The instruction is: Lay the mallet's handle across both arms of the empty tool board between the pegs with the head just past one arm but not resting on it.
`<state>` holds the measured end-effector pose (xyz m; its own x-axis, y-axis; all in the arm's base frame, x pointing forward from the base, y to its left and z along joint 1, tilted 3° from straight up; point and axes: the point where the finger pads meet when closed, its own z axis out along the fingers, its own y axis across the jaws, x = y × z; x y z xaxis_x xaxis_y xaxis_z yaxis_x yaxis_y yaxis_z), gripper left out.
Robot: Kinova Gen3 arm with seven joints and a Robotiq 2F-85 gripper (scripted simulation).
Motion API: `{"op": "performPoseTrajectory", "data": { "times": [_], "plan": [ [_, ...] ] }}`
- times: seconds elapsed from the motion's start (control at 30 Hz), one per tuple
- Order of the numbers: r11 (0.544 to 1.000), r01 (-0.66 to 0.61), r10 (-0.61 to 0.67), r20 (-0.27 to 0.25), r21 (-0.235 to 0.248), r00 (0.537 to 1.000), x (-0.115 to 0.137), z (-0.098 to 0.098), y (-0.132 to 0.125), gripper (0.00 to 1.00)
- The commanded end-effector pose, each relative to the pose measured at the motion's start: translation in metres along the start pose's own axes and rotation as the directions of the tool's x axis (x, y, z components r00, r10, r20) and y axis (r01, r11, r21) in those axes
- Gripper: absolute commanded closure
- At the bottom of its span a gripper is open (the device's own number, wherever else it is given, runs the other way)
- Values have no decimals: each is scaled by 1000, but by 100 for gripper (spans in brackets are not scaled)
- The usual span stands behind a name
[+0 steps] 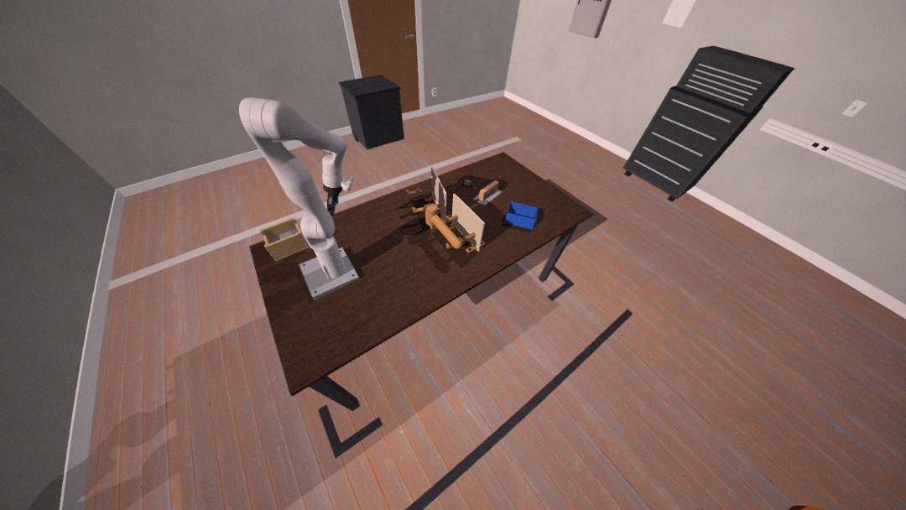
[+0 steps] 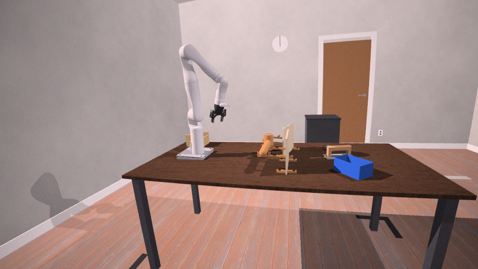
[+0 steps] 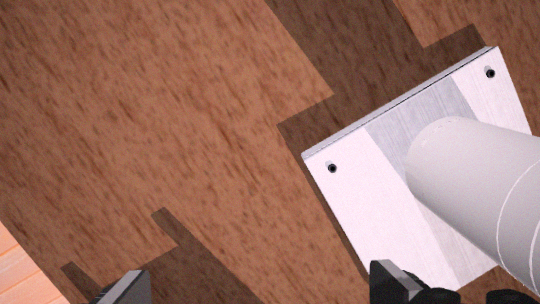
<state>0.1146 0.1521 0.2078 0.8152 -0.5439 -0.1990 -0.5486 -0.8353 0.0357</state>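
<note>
Here, the white arm (image 2: 191,83) rises from its grey base plate (image 1: 311,286) at one end of the dark wooden bench (image 1: 380,304), its elbow folded high and its wrist pointing down. The black tool (image 2: 217,117) hangs in the air above the bench top, fingers spread wide with nothing between them. In the wrist view only bare wood grain, the base plate and the arm's own lower link lie below.

The mallet (image 1: 441,229), an orange-tan wooden piece, sits well apart from the tool, toward the middle of the bench. It rests on the arms of a cream tool board (image 1: 467,222), its thick head (image 2: 267,137) standing to one side. A second cream tool board (image 1: 438,187) stands just behind the first; whether its arms carry anything cannot be made out.

A blue bin (image 2: 353,167) and a small wooden handled tool (image 2: 338,149) sit farther along the bench. A tan wooden box (image 1: 283,238) stands beside the arm's base.
</note>
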Motion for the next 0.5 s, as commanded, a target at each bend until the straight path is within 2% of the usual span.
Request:
{"op": "performPoseTrajectory", "data": {
  "times": [0.0,0.3,0.37,0.4,0.47],
  "plan": [
    [994,-104,104,-9,24,995,41,-11,-3,0],
    [961,-270,272,-38,55,962,114,-28,0,0],
    [961,-270,272,-38,55,962,114,-28,0,0],
    [944,-322,325,-47,65,944,138,-33,2,0],
    [935,-347,351,-50,71,935,150,-35,1,0]
  ]
}}
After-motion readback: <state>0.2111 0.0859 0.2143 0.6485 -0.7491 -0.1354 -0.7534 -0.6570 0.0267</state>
